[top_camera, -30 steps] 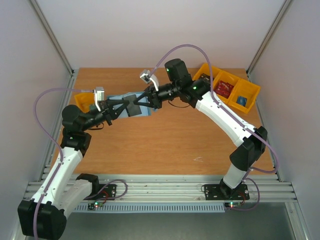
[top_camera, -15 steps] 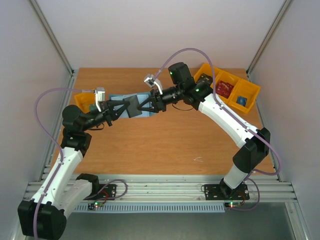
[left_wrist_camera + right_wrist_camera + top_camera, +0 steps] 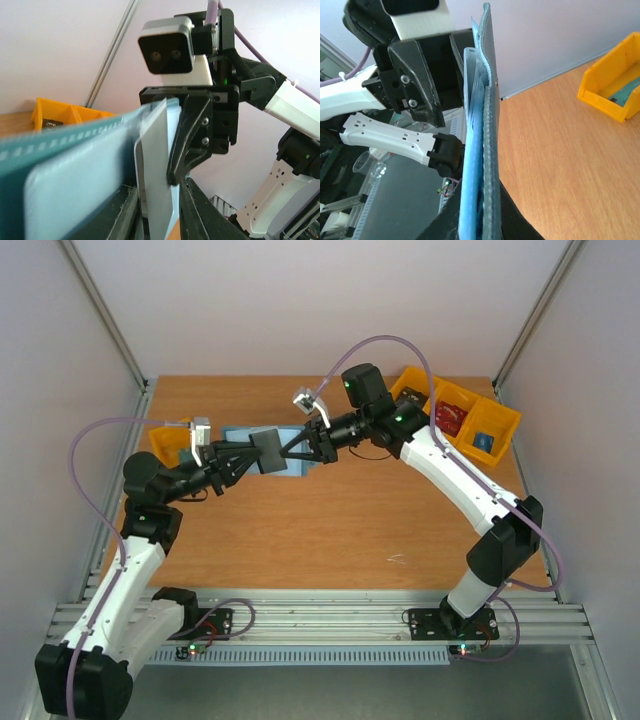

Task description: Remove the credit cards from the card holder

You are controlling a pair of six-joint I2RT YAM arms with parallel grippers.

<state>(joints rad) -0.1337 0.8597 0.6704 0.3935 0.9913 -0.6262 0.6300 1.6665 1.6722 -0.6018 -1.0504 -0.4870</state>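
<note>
The teal card holder is held up above the table, edge-on in the right wrist view, with my right gripper shut on it. A bluish-grey credit card sticks out of it toward my left gripper. In the left wrist view this card stands between my left fingers, and a thin gap shows beside the right finger. My left gripper is slightly open. The holder's flap fills the left of that view. No red card shows.
A row of yellow bins stands at the back right, holding a red object and a blue one. Another yellow bin sits at the back left behind my left arm.
My right gripper shifted a little to the right and tightened slightly on the card holder. My left jaws, shut a second ago, have parted slightly around the card.
</note>
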